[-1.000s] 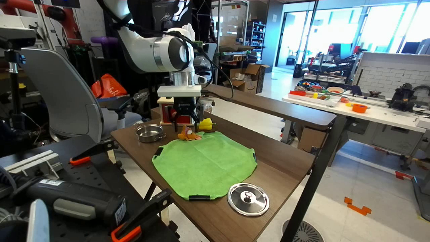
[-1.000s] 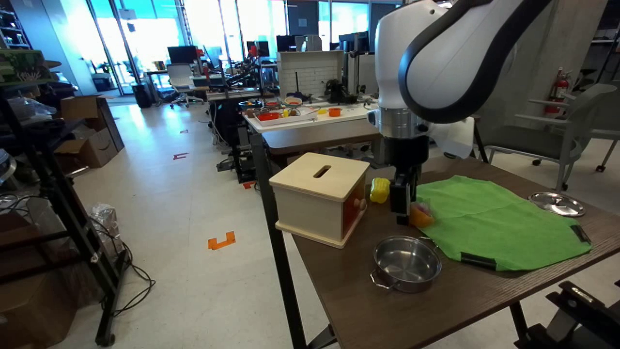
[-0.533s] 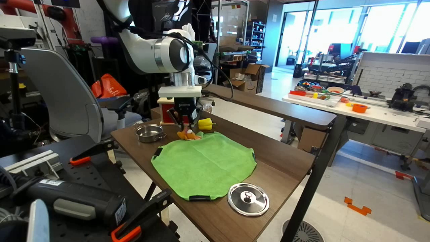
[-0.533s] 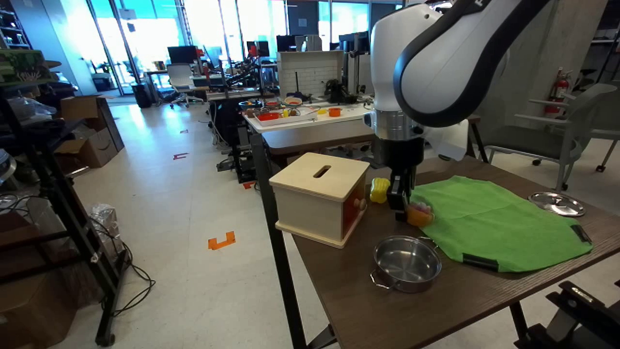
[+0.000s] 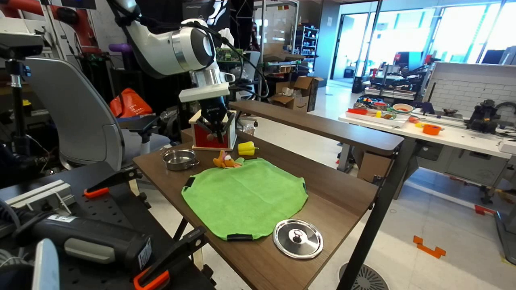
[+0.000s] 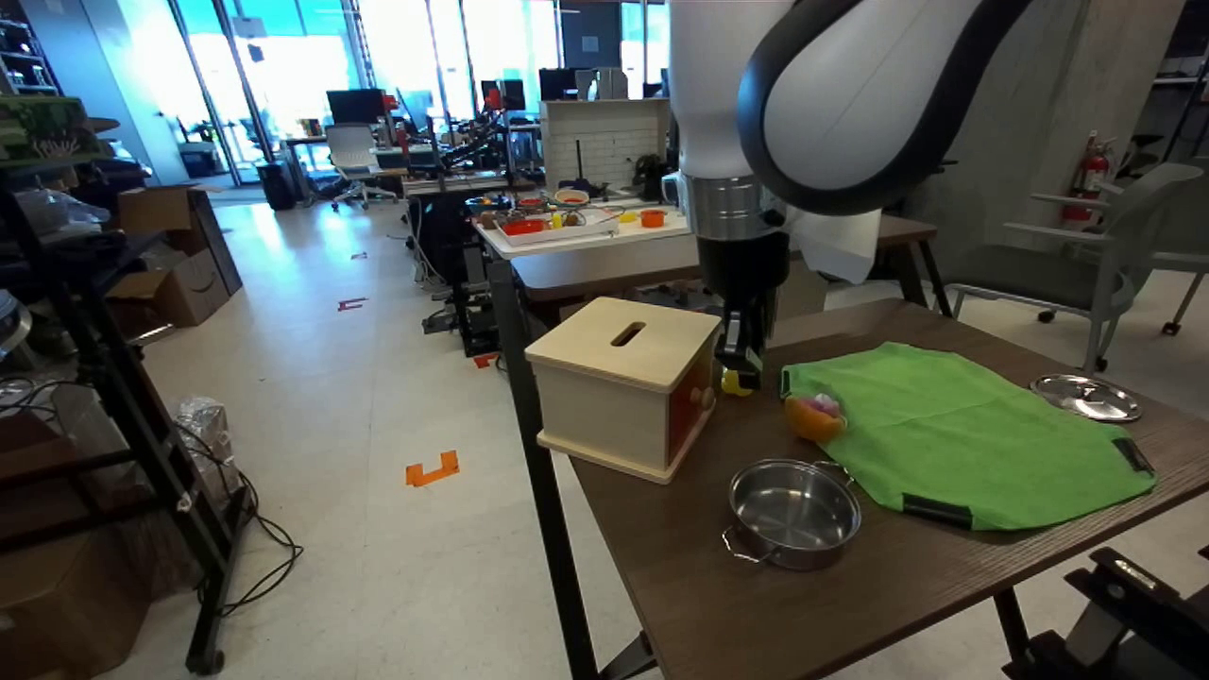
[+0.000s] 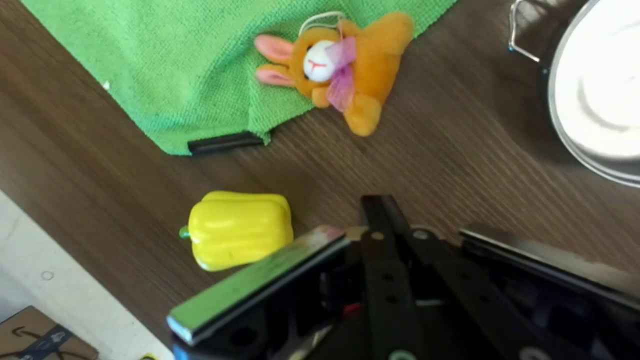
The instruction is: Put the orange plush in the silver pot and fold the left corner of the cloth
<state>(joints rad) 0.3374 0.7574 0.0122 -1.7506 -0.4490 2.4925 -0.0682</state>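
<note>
Running past the wrist view's edge, the silver pot (image 7: pixel 597 87); the tool (image 7: pixel 380 201), fingertips together.

We see an orange plush (image 7: pixel 370 69) with pink ears (image 7: pixel 274 48), a white snout (image 7: pixel 315 56) and a purple bow (image 7: pixel 342 82). The cloth (image 5: pixel 246 197) is plain bright green, with black strips (image 5: pixel 239 237) along its edges. The pot (image 6: pixel 793 512) and the lid (image 5: pixel 298 238) are silver. We spot a yellow pepper (image 7: pixel 241 230) with a green stem (image 7: pixel 184 232). The table (image 6: pixel 718 609) is brown with thin wood lines. The box (image 6: pixel 609 411) is pale tan with a red front (image 5: pixel 204 139). The hand (image 5: pixel 220 141) is black.
</note>
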